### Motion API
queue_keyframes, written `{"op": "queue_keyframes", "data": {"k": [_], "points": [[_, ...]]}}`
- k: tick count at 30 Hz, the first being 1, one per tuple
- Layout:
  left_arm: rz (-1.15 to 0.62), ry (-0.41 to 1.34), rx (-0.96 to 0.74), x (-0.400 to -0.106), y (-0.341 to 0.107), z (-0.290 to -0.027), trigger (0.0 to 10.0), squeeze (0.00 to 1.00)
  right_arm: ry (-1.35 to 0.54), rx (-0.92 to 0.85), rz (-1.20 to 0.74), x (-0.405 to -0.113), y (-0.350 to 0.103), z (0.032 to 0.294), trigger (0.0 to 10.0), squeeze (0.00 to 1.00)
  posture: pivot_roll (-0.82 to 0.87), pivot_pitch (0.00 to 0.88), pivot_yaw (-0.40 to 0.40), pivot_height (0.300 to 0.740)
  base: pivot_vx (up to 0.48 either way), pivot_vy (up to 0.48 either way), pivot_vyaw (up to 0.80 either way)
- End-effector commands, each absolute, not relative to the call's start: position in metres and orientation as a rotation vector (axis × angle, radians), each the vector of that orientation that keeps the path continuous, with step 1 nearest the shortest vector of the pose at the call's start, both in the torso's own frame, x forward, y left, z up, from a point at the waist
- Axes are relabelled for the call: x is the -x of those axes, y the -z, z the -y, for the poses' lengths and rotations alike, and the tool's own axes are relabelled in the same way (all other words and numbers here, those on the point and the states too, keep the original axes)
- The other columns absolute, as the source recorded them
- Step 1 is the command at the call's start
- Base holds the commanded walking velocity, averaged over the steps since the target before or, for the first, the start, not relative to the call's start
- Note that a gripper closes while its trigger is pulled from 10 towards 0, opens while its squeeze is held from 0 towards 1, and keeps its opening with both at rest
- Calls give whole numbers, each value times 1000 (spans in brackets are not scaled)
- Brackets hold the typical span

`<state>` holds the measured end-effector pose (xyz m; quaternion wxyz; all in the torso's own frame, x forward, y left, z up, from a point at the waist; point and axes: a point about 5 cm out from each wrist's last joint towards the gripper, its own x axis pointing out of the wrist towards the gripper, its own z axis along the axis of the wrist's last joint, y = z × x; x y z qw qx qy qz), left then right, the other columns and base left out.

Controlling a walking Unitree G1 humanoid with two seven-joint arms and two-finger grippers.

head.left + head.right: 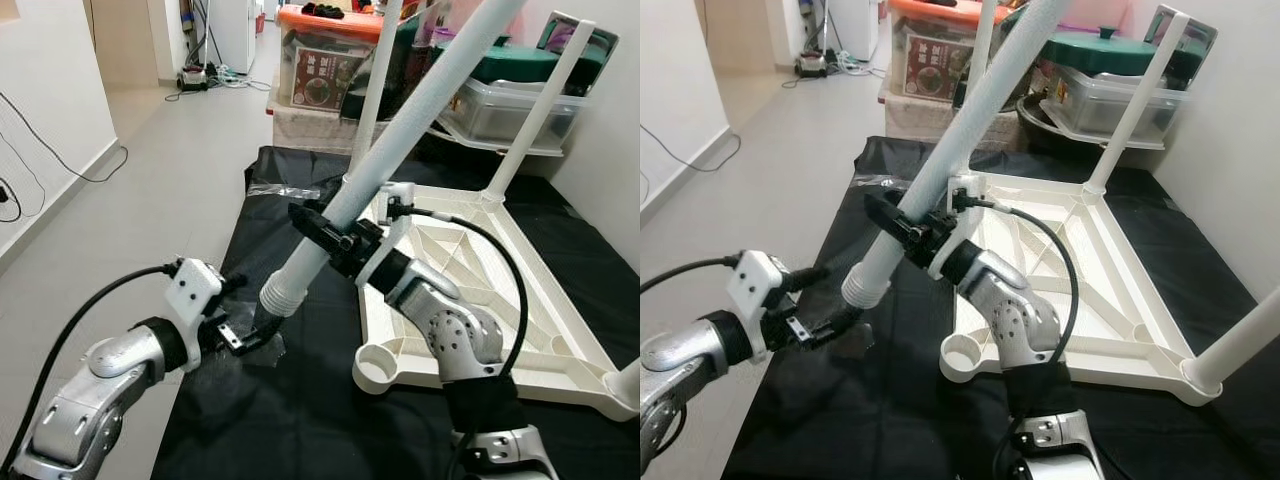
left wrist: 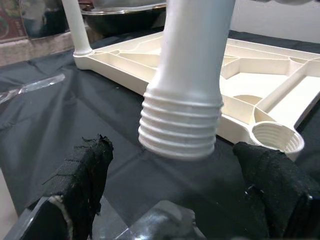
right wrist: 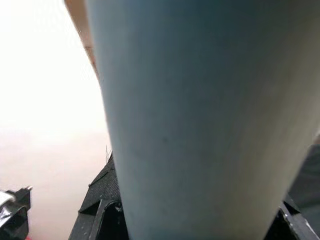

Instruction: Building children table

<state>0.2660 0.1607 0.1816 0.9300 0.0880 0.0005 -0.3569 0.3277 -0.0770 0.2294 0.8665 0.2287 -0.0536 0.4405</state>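
A cream children's table top [image 1: 520,300] lies upside down on a black cloth [image 1: 300,420]. Two white legs [image 1: 372,100] stand in its far corners and a third [image 1: 625,385] stands at the near right corner. The near left threaded socket [image 1: 378,368] holds nothing. My right gripper [image 1: 335,235] is shut on a loose white leg [image 1: 420,100], held tilted, with its threaded end [image 1: 283,295] low over the cloth, left of the socket. My left gripper [image 1: 255,335] is open just below that threaded end [image 2: 180,125], a black finger [image 2: 82,175] on either side and not touching it.
Storage boxes [image 1: 330,65] and a lidded tub [image 1: 510,100] are stacked behind the table top. A clear plastic wrapper [image 1: 283,188] lies on the cloth's far left corner. Cables [image 1: 60,160] trail over the grey floor at left. A white wall stands close on the right.
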Motion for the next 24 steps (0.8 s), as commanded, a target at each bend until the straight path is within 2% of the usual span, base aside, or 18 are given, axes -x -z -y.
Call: {"op": "queue_keyframes", "data": {"k": [1,4,7,13,18,24], "points": [[-2,753,-181,-267,-180,-155,10000,0,-924,-467,131,-325,-232,75,0,0,102,0,-107,740,0,0,0],[-1,763,-182,-269,-179,-153,10000,0,-928,-470,133,-322,-233,68,0,0,102,0,-107,740,0,0,0],[1,795,-206,-275,-178,-147,10000,0,-966,-456,143,-314,-236,50,0,0,92,0,-98,740,0,0,0],[2,782,-219,-278,-178,-147,10000,0,-988,-452,149,-311,-238,44,0,0,91,0,-100,740,0,0,0],[1,746,-233,-283,-176,-143,10000,0,-1071,-449,143,-298,-239,27,0,0,83,0,-100,740,0,0,0],[1,746,-233,-283,-176,-143,10000,0,-1071,-449,143,-298,-239,27,0,0,83,0,-100,740,0,0,0]]}}
